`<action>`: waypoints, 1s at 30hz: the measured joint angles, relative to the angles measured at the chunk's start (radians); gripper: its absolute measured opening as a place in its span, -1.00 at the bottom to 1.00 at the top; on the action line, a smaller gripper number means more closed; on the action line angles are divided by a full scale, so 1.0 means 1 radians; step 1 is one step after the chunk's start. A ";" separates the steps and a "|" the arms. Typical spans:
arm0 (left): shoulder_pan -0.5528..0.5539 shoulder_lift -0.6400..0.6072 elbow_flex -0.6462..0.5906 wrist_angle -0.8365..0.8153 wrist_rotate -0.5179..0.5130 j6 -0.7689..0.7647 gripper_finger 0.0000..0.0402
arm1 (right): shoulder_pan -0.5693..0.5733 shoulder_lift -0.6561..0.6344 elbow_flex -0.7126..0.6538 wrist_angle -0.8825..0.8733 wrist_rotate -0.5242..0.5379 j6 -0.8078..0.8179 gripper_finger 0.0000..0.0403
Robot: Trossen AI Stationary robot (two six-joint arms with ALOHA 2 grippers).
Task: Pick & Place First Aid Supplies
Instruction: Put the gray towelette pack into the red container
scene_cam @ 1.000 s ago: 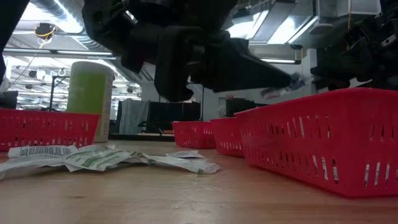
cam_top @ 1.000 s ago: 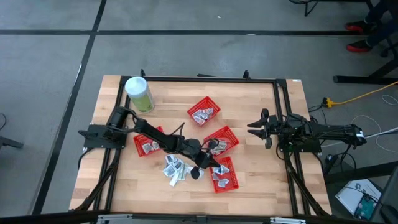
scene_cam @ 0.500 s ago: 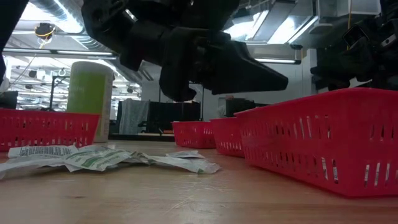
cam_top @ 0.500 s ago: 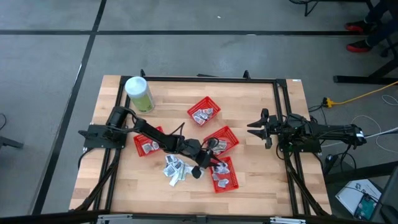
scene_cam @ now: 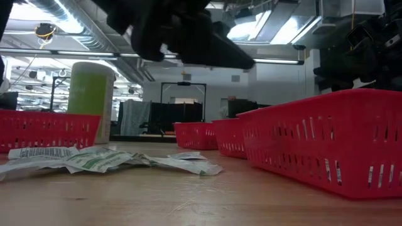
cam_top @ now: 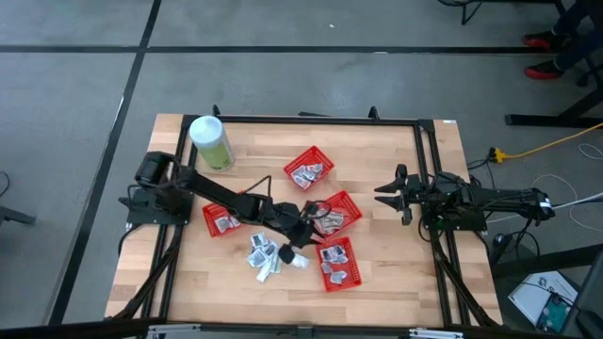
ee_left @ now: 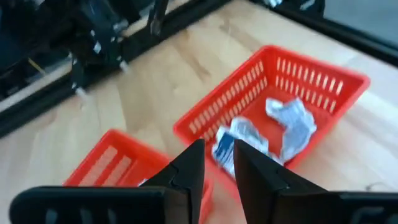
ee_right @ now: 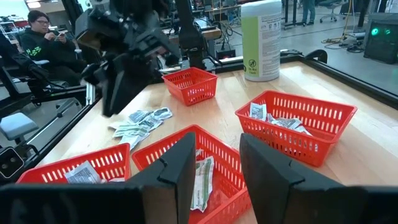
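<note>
Table [cam_top: 396, 273] of pale wood carrying four red baskets [cam_top: 309, 169], each holding small white-grey packets. Loose packets [cam_top: 266, 256], flat and crinkled with faint green print, lie piled between baskets. Left gripper [cam_top: 303, 229] hovers above the middle, fingers slightly parted, seemingly empty. Right gripper [cam_top: 388, 195] waits aside, parted, empty.

No legible text — canister [ee_right: 262, 38] label print, packet [scene_cam: 39, 152] barcode unreadable.

Loose packets [scene_cam: 94, 159] flat on tabletop [scene_cam: 188, 201]; red baskets [scene_cam: 326, 141] right; dark tool [scene_cam: 188, 37] overhead.
</note>
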 joint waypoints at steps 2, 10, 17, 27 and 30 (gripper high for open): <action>0.007 -0.034 0.000 -0.073 -0.002 -0.005 -0.62 | 0.000 0.000 0.000 0.000 0.000 0.000 -0.37; 0.017 -0.114 0.000 -0.218 -0.003 -0.034 -0.71 | 0.000 0.000 0.000 0.000 0.000 0.000 -0.37; 0.016 -0.117 0.000 -0.284 -0.003 -0.048 -0.81 | 0.000 0.000 0.000 0.000 0.000 0.000 -0.37; 0.015 -0.119 0.000 -0.377 -0.009 -0.074 -0.97 | 0.000 0.000 0.000 0.000 0.000 0.000 -0.37; 0.008 -0.160 -0.051 -0.332 -0.056 -0.080 -0.99 | 0.000 0.000 0.000 0.000 0.000 0.000 -0.37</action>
